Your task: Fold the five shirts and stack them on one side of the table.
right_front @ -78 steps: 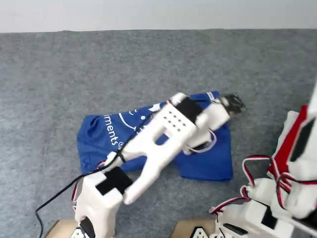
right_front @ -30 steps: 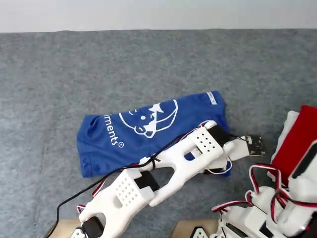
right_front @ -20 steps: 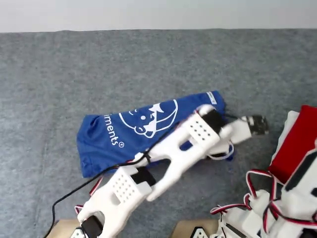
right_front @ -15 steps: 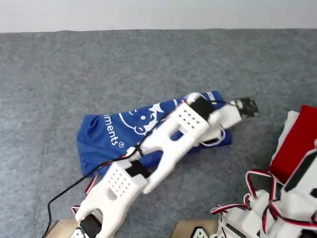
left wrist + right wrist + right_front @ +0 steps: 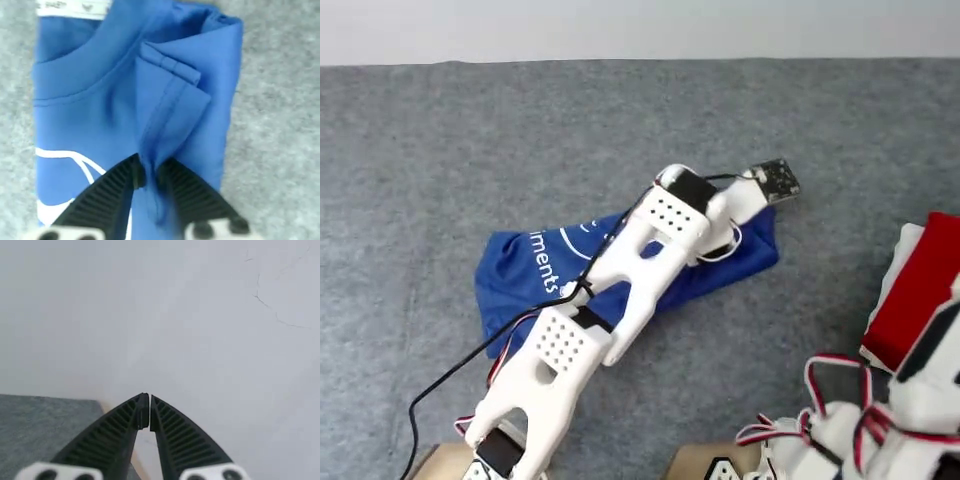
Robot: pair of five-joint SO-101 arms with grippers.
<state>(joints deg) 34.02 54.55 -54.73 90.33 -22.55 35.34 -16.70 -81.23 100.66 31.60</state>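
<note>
High view: blue shirt (image 5: 535, 270) sits mid-frame on the table (image 5: 470, 130), partly folded, with my left arm (image 5: 650, 235) stretched across it. Red shirt (image 5: 912, 295) is at the right edge, probably the start of the stack.

Left wrist view: left gripper (image 5: 150, 172) is nipped tight on a raised crease of the blue shirt.

Right wrist view: right gripper (image 5: 149, 407) is closed with nothing in it, pointing at a wall (image 5: 200, 315).

My read: early stage. The blue shirt is mid-fold and not yet stacked, and I can't count five shirts.
</note>
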